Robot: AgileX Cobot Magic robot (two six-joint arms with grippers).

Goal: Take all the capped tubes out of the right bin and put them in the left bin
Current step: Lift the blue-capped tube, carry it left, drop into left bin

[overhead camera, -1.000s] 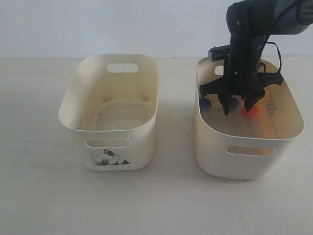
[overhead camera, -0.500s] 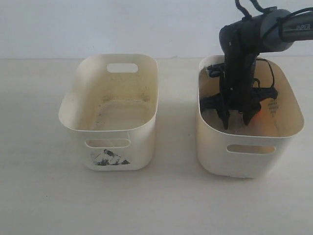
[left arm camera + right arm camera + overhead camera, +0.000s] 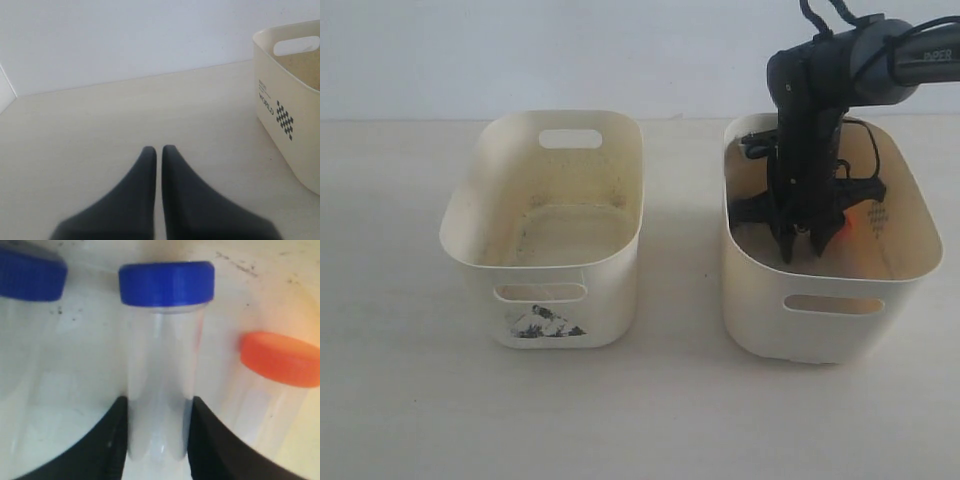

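My right hand [image 3: 159,407] is in the right bin [image 3: 760,270], pinching a blue-capped tube [image 3: 161,355] by its clear body so I can carry it to the left bin [image 3: 480,250]. My left hand [image 3: 159,155] is pressed together over the bench [image 3: 100,115], out of the way.

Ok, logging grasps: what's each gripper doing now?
Left gripper: closed, empty.
Right gripper: closed on a blue-capped tube inside the right bin.
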